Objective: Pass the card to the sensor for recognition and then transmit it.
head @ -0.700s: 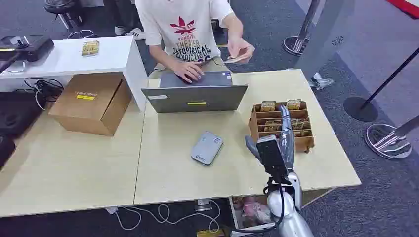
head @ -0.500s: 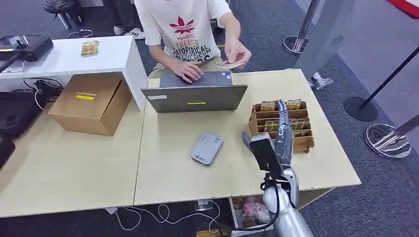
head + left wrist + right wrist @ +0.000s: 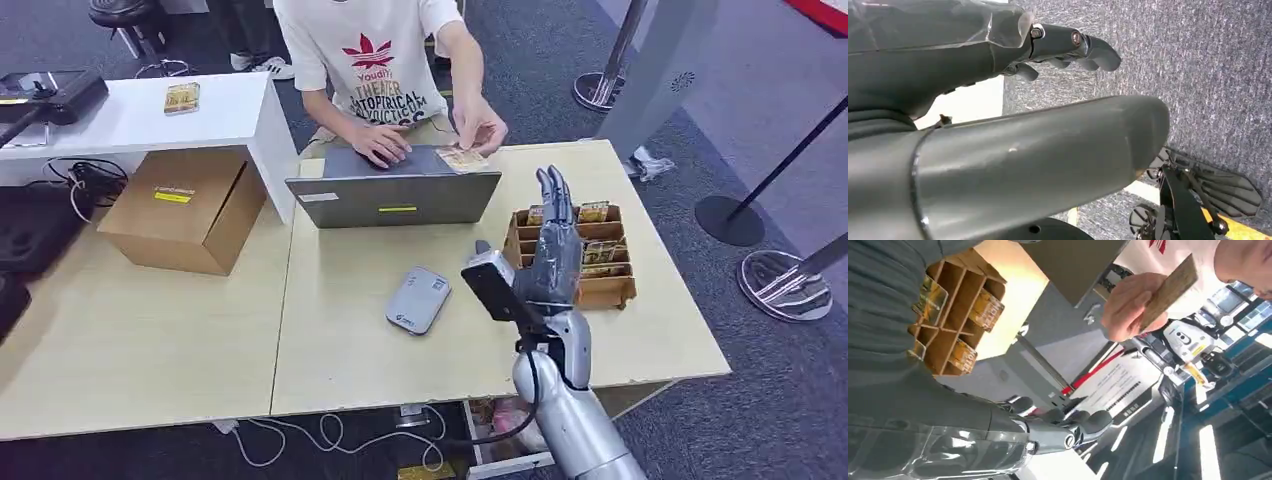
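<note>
The right hand (image 3: 548, 262) hovers empty, fingers spread, above the card rack (image 3: 610, 290); the person's hand (image 3: 478, 130) holds the card (image 3: 462, 158) (beyond the rack). A misjudged reach could knock the rack.

Table (image 3: 150, 340) – pale matt wood-grain laminate; compartment rack (image 3: 610, 290) and box (image 3: 185, 210) – brown matt cardboard; floor (image 3: 760, 130) – rough grey carpet; right hand (image 3: 548, 258) – smooth dark plastic, silver metallic forearm.
</note>
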Robot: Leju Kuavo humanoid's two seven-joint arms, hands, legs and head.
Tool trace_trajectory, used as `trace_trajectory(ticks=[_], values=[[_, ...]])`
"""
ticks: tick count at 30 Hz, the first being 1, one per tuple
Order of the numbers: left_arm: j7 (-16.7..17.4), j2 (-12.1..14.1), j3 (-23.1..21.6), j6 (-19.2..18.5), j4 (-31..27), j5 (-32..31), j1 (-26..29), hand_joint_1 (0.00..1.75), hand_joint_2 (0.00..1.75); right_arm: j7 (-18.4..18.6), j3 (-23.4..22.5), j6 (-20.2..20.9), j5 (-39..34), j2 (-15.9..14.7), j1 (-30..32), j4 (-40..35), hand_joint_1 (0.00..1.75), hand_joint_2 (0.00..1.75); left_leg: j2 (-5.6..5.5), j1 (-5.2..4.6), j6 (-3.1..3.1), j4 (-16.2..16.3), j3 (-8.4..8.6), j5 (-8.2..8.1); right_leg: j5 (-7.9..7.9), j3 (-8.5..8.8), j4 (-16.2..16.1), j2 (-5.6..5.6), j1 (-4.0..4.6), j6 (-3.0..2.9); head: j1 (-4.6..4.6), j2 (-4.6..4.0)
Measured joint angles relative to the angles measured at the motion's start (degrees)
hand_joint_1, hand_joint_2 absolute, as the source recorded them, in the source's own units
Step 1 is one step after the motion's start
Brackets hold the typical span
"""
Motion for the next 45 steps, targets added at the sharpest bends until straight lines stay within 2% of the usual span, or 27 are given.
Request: trace_trajectory(ticks=[11,12,13,14,15,16,17,18,20,23,24,45], values=[[0.68,-0.04,0.0,1.11,0.0,-0.04,-0.04,0.0,0.0,0.26,2.98,-1.29,5.54,0.0,-10.04,10.85,0.0,1.75,-0.01,0.0,-0.01,0.0,0.01,0.04,0.03,0.01,0.01,0.0,0.0,0.01,0.0,0.0],[0.68,-0.04,0.0,1.14,0.0,0.04,-0.04,0.0,0.0,0.13,3.19,-1.29,5.54,-0.02,-10.94,11.94,0.05,1.75,-0.01,0.0,-0.01,0.0,0.0,0.04,0.03,0.01,0.01,0.0,0.0,0.01,0.0,0.0],[0.68,-0.04,0.0,1.18,0.0,0.11,-0.04,0.0,0.0,-0.15,3.46,-1.31,5.4,0.0,-11.84,12.97,0.44,1.75,-0.01,0.0,-0.01,0.0,0.0,0.04,0.03,0.01,0.01,0.0,0.0,0.01,0.02,0.0],[0.68,-0.04,0.0,1.27,0.0,0.13,-0.05,0.0,0.0,-0.52,3.76,-1.31,5.17,0.0,-12.89,14.29,0.56,1.75,-0.01,0.0,-0.01,0.01,0.0,0.04,0.04,0.01,0.01,0.0,0.0,0.01,-0.02,0.0],[0.68,-0.04,0.0,1.29,0.0,0.18,-0.06,0.0,0.0,-0.72,3.89,-1.29,5.05,0.0,-13.76,15.35,1.24,1.75,-0.01,0.0,-0.01,0.01,0.0,0.04,0.03,0.01,0.01,0.0,0.0,0.01,0.02,0.0],[0.7,-0.04,0.0,1.42,0.0,0.24,-0.05,0.0,0.0,-0.85,3.96,-1.25,4.95,0.0,-14.47,16.16,1.4,1.75,-0.03,0.0,-0.01,0.01,0.0,0.04,0.03,0.01,0.01,-0.01,0.0,0.01,0.0,0.0],[0.77,-0.04,0.0,1.53,0.0,0.28,-0.02,0.0,0.0,-0.92,4.11,-1.25,4.88,0.0,-15.14,17.09,1.4,1.75,-0.04,0.0,-0.01,0.01,-0.01,0.04,0.03,0.01,0.01,-0.01,0.0,0.01,0.0,0.0],[0.85,-0.04,0.0,1.62,0.0,0.33,-0.02,0.0,0.0,-1.09,4.29,-1.22,4.7,0.02,-15.72,17.78,1.54,1.75,-0.04,0.0,-0.01,0.01,-0.01,0.04,0.03,0.01,0.01,-0.01,0.0,0.01,0.0,0.0],[1.18,-0.04,0.0,1.71,0.0,0.44,-0.03,0.0,0.0,-1.53,4.66,-1.22,4.53,0.13,-16.72,19.11,1.68,1.75,-0.03,0.0,-0.01,0.01,-0.01,0.04,0.03,0.01,0.01,-0.01,0.0,0.01,0.0,0.0],[1.38,-0.04,0.0,1.83,0.0,0.63,-0.02,0.0,0.0,-2.1,5.23,-1.25,4.25,0.48,-17.76,20.79,1.69,1.75,-0.03,0.0,-0.01,0.01,-0.01,0.04,0.03,0.0,0.01,-0.01,0.0,0.01,0.0,0.0],[1.38,-0.04,0.0,1.97,0.0,0.63,-0.02,0.0,0.0,-2.21,5.33,-1.25,4.07,0.65,-18.08,21.27,1.75,1.75,-0.03,0.0,-0.01,0.01,-0.01,0.04,0.03,0.0,0.01,-0.01,0.0,0.01,0.0,0.0],[1.7,-0.04,0.0,2.47,0.0,1.14,0.13,0.0,0.0,-3.87,6.69,-1.14,2.26,2.4,-21.34,26.76,1.75,1.75,-0.04,0.0,-0.01,0.01,-0.02,0.04,0.03,0.0,0.01,-0.02,0.0,0.01,0.0,0.0]])
